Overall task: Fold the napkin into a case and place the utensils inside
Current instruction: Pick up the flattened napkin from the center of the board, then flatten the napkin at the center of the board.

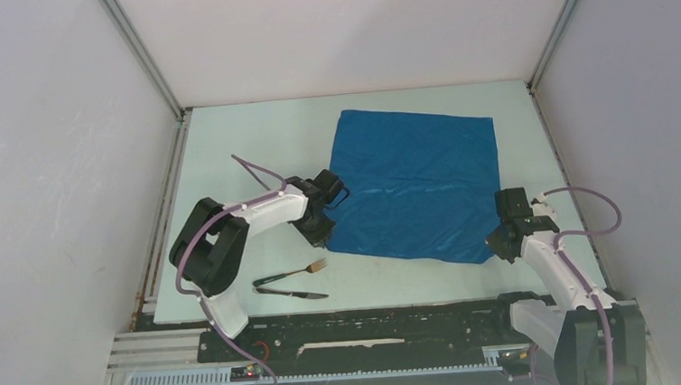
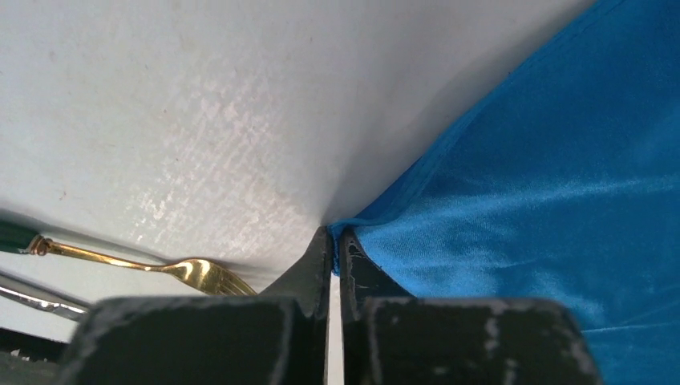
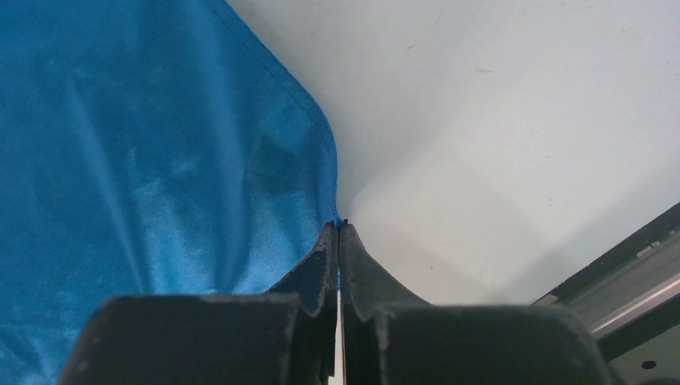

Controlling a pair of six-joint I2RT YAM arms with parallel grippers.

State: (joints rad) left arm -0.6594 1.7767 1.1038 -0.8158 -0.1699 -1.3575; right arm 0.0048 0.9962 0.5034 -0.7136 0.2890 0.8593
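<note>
**A:** Where is everything?

**B:** The napkin (image 1: pixel 418 182) lies spread on the worktop (image 1: pixel 252 144) in one layer, with nothing folded yet. The fork (image 1: pixel 302 271) and knife (image 1: pixel 291 293) lie side by side off the cloth, near the left arm's base.

**A:** And the grippers?

**B:** The left gripper (image 2: pixel 335 241) is pinched nearly shut on the napkin's near-left corner, and the hem curls up right at its tips. The right gripper (image 3: pixel 337 233) is closed on the near-right corner, with a sliver of blue showing between its fingers.

**A:** How will that cloth behave?

**B:** It looks light and limp. The sheen makes me think it's slippery too. It won't hold a shape, so I'd expect the stretch between the two corners to sag once lifted. A pinch on the bare hem could also slide out.

**A:** So where should it be held?

**B:** The two near corners look right to me for a first fold. Kept level and moved together, they should lay a straight crease. A bite a little further in from the hem would be safer.

**A:** And the cutlery?

**B:** Both pieces are stiff, slim and lie low on the worktop, so they'd be awkward to get under. I'd take each across the handle.
</note>
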